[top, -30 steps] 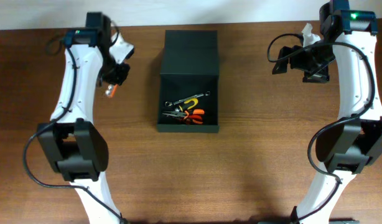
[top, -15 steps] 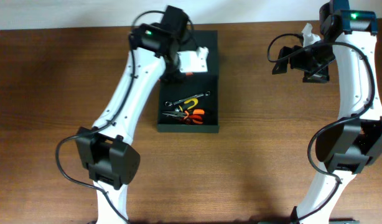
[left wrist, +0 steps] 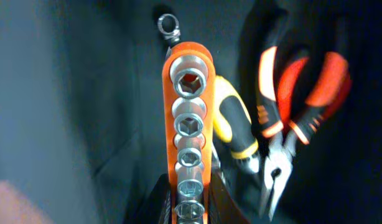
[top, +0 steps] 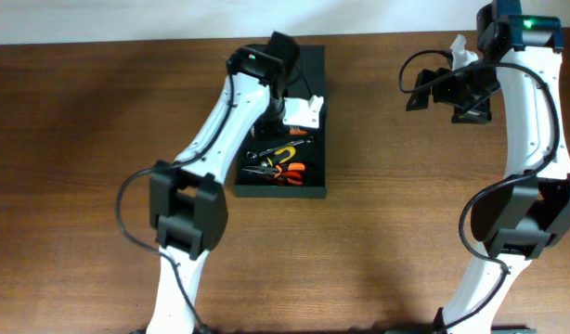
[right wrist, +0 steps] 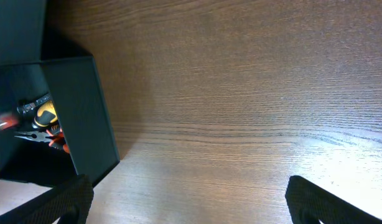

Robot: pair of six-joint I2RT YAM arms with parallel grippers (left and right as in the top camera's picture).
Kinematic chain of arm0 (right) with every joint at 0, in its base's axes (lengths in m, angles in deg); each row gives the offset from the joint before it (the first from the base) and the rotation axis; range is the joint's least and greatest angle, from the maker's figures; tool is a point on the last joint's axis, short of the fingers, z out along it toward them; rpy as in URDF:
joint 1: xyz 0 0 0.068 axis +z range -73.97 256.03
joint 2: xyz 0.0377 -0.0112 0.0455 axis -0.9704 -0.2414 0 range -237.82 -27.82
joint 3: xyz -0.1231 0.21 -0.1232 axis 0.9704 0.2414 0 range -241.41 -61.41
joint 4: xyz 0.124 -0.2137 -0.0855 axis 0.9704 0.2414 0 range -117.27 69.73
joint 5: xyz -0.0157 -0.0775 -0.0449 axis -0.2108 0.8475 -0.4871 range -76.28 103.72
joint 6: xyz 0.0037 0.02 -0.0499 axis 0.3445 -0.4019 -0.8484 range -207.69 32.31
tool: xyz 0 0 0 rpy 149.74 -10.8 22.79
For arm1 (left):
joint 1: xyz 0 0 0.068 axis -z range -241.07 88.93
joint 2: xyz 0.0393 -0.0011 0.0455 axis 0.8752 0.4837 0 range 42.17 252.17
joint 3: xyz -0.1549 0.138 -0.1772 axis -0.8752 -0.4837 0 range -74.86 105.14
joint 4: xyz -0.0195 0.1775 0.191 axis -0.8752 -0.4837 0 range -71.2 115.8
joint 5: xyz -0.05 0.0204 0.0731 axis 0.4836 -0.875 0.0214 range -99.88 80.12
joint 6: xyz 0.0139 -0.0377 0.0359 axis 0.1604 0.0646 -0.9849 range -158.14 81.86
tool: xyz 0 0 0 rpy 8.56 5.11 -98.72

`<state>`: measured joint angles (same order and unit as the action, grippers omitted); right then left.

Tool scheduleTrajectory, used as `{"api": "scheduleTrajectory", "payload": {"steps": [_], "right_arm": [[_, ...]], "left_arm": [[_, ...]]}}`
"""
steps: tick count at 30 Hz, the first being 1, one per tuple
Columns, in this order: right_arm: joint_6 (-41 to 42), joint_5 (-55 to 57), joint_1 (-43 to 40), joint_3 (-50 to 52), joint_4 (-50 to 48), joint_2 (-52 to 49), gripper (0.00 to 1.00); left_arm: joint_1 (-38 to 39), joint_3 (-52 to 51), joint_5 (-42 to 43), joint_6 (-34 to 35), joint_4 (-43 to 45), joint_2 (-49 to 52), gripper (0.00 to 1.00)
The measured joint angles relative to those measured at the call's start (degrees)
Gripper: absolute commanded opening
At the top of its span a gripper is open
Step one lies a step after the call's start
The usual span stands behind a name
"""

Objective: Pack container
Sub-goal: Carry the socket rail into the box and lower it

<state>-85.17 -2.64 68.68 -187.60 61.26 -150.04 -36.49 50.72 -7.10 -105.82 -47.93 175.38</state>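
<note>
The dark container [top: 280, 193] stands open at the table's middle, with its lid [top: 308, 65] flat behind it. Inside lie orange-handled pliers [top: 287, 173], a yellow-handled tool [top: 283, 153] and a small wrench [top: 259, 151]. My left gripper [top: 302, 113] hangs over the container's back part. In the left wrist view it [left wrist: 190, 196] is shut on an orange socket rail [left wrist: 190, 124], held just above the pliers [left wrist: 297, 93] and the yellow handle [left wrist: 231, 124]. My right gripper [top: 433, 88] is open and empty over bare table at the far right; the container [right wrist: 79, 118] shows at its left.
The brown wooden table [top: 406, 232] spreads on all sides of the container. A white wall edge runs along the back. The right arm's cables hang near the back right corner [top: 461, 46].
My left arm has swung from the table's left side to over the open container, carrying the orange socket rail. The right arm has not moved.
</note>
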Motion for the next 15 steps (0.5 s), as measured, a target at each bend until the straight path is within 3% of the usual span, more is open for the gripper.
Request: {"api": "scheduleTrajectory", "payload": {"steps": [5,10,12,13,14,15], "right_arm": [[0.02,0.0,0.0,0.0,0.02,0.0,0.99],[-0.02,-0.02,0.0,0.0,0.04,0.0,0.99],[0.04,-0.02,0.0,0.0,0.07,0.0,0.99],[-0.02,0.0,0.0,0.0,0.09,0.0,0.99],[0.0,-0.02,0.0,0.0,0.11,0.0,0.99],[0.04,-0.02,0.0,0.0,0.13,0.0,0.99]], "left_arm": [[0.0,-0.07,0.24,-0.24,1.53,4.02,0.02],[0.0,-0.07,0.24,-0.26,3.69,5.7,0.16],[0.0,-0.07,0.22,-0.22,4.13,5.84,0.27],[0.0,-0.07,0.2,0.07,4.39,5.84,0.34],[0.0,-0.07,0.15,1.05,4.57,5.84,0.48],[0.0,-0.02,0.13,1.92,4.61,5.84,0.99]]}}
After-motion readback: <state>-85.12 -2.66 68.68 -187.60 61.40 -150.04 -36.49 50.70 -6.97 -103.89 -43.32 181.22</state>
